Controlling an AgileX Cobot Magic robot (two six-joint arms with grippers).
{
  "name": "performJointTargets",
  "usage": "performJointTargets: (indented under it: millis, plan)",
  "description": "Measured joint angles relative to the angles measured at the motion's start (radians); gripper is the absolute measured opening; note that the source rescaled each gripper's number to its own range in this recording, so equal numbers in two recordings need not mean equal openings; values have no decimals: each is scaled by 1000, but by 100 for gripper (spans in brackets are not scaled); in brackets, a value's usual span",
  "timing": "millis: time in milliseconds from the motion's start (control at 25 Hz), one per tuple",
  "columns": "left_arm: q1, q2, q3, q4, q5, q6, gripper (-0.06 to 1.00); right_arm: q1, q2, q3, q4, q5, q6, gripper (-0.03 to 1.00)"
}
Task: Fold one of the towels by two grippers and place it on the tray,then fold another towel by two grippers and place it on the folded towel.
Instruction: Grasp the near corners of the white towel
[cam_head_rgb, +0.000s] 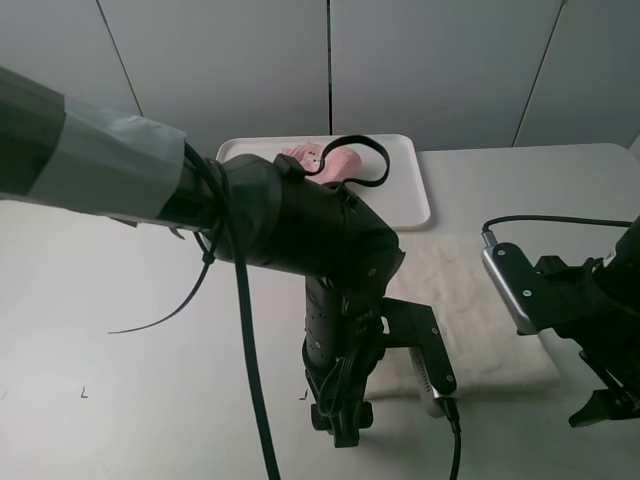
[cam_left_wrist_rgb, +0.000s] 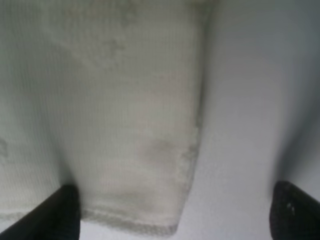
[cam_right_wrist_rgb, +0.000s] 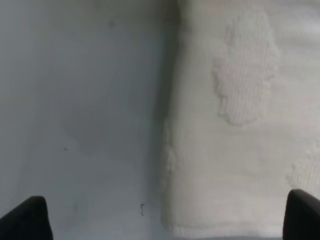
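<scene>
Left gripper (cam_left_wrist_rgb: 175, 215), right gripper (cam_right_wrist_rgb: 165, 217): we hold both wide, empty.
Cream-white fluffy terry-cloth towel (cam_head_rgb: 480, 320): flat, a corner at each; long axis unclear.

table (cam_head_rgb: 120, 330) — pale grey-white, matte, fills lower part of high view, far edge meeting wall (cam_head_rgb: 230, 70). wall light grey, flat panels split by thin dark seams: upright seam (cam_head_rgb: 329, 60) near middle, others slanting off to either side. two small dark marks on table low in high view — left mark (cam_head_rgb: 83, 393) and middle mark (cam_head_rgb: 303, 395), well apart. right wrist view: tiny mark (cam_right_wrist_rgb: 142, 209) on bare table, faint specks (cam_right_wrist_rgb: 65, 148) scattered further off.
</scene>
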Motion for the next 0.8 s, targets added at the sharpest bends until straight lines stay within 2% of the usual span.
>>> performJointTargets:
  millis: [480,560,800]
  plan:
    - [0,0,0,0,0,0,98,0,129,4,-39,-47,0,99]
    - [0,0,0,0,0,0,98,0,139,13,-39,-75,0,91]
    - [0,0,0,0,0,0,98,0,144,68,-48,-228,0,52]
